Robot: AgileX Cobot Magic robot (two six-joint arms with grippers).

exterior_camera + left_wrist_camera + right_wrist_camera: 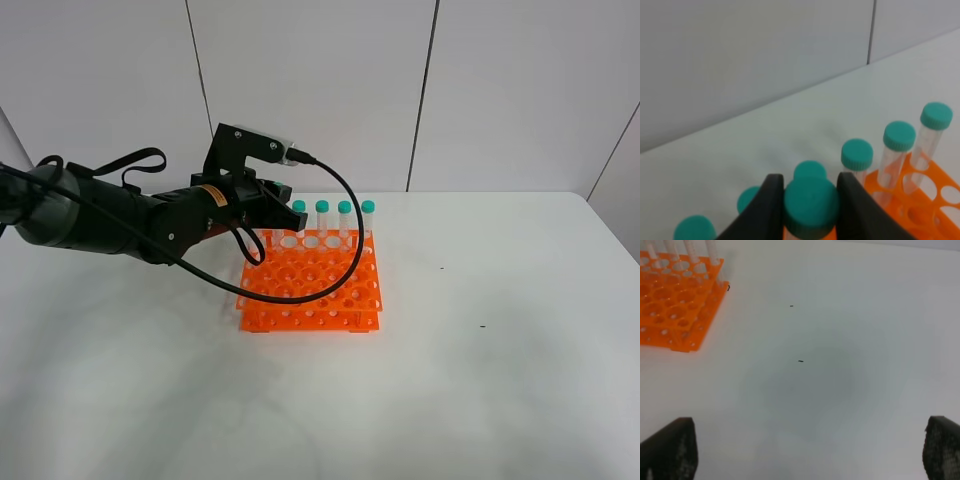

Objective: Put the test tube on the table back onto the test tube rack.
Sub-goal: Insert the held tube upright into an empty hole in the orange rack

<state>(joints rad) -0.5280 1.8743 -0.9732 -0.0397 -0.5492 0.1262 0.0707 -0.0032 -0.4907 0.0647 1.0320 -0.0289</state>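
Note:
My left gripper is shut on the teal cap of the test tube and holds it upright beside the back row of the orange test tube rack. Its lower end is hidden, so I cannot tell whether it sits in a hole. Several identical teal-capped tubes stand in that back row. In the exterior high view the left gripper is over the rack's back left part, next to the row of caps. My right gripper is open and empty above the bare white table; it does not show in the exterior high view.
The rack's corner shows at the edge of the right wrist view, far from the right fingers. A black cable loops from the left wrist over the rack. A white panelled wall stands behind the table.

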